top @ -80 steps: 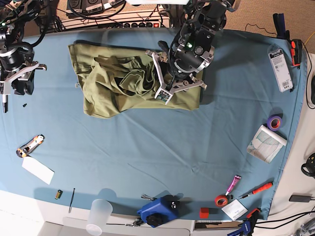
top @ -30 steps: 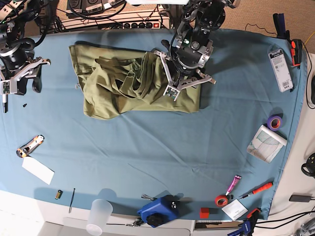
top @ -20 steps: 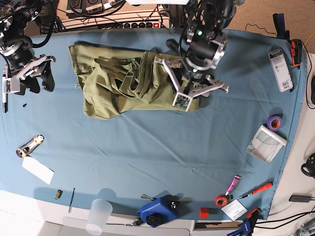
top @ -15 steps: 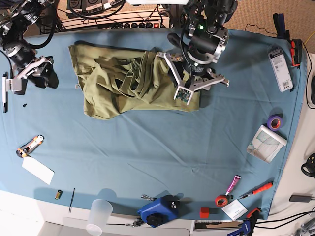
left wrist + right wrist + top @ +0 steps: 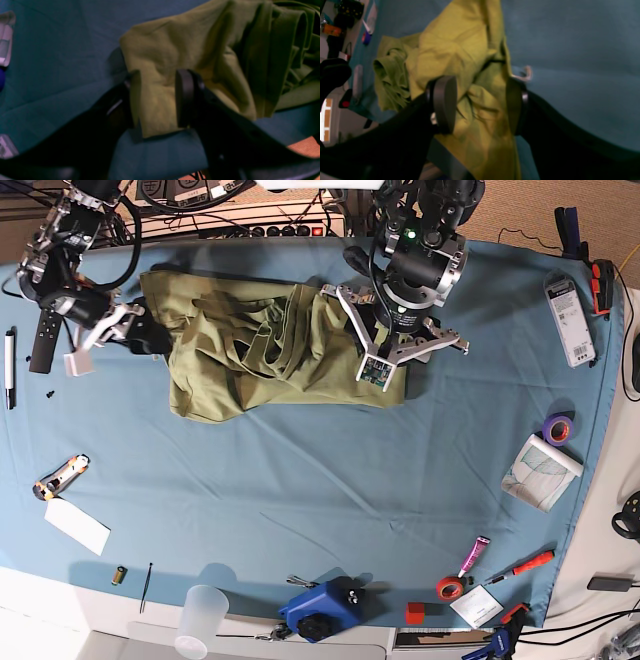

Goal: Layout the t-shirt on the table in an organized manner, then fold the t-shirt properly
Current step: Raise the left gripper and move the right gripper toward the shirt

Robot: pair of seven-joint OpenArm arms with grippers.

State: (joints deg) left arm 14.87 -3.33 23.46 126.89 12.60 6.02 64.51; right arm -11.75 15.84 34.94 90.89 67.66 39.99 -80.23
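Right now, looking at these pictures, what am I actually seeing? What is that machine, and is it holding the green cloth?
You are seeing a robot with two arms working over a table draped in teal-blue cloth. One picture looks down from above; the other two come from small cameras mounted on each wrist, so the dark prongs in them are the gripper's own fingers.

The crumpled olive-green cloth is a t-shirt, not yet spread flat. The left gripper is at its right-hand edge in the overhead picture; its wrist camera shows a shirt corner lying between the parted fingers, not clearly pinched. The right gripper is at the opposite edge, fingers wide open over the fabric.

Small tools lie around: rolls of tape, a red screwdriver, a plastic cup.
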